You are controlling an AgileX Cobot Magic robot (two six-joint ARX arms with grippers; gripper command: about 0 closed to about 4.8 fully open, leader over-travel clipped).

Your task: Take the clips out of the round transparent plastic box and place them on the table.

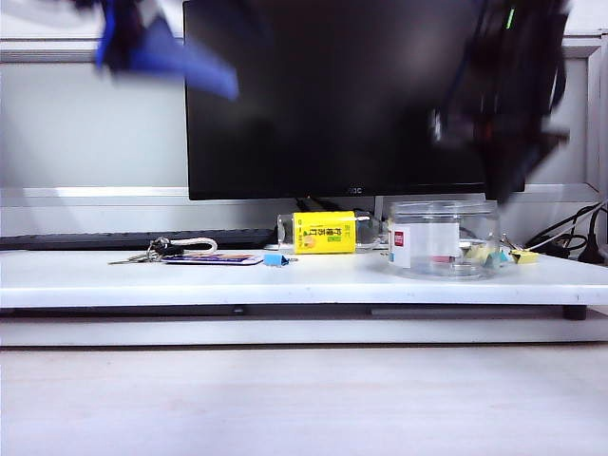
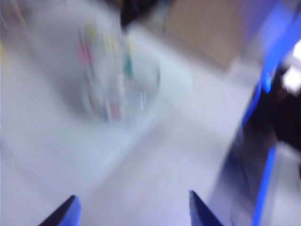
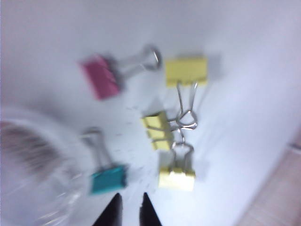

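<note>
Right gripper [image 3: 129, 207] low over the table [image 3: 244, 84], tips a narrow gap apart, nothing between them; three yellow clips [image 3: 186, 71] lying on the white surface just beyond the tips, a pink clip [image 3: 100, 77] farther off and a teal clip [image 3: 108, 179] just beside the tips, next to the curved wall of the round transparent plastic box [image 3: 33, 155]. Left gripper [image 2: 131, 212] held high, fingers [image 2: 63, 214] spread wide and empty, box well apart below, heavily blurred, coloured specks behind it not readable. Exterior view only: box [image 1: 444, 237] upright on the right part of the table [image 1: 285, 285], white label with red mark facing front, yellow clips [image 1: 478, 253] showing at its right base, another [image 1: 523, 256] just right of it; also a small blue clip [image 1: 275, 258], a yellow-labelled container [image 1: 323, 233], keys [image 1: 142, 253] farther left, dark monitor [image 1: 332, 95] behind. Right wrist view only: clips' separate positions, wire handles splayed. Arms in exterior view as blurred masses at the top: left arm [image 1: 157, 47] upper left, clear of the table; right arm [image 1: 508, 95] hanging above the box, gripper itself hidden in blur.
</note>
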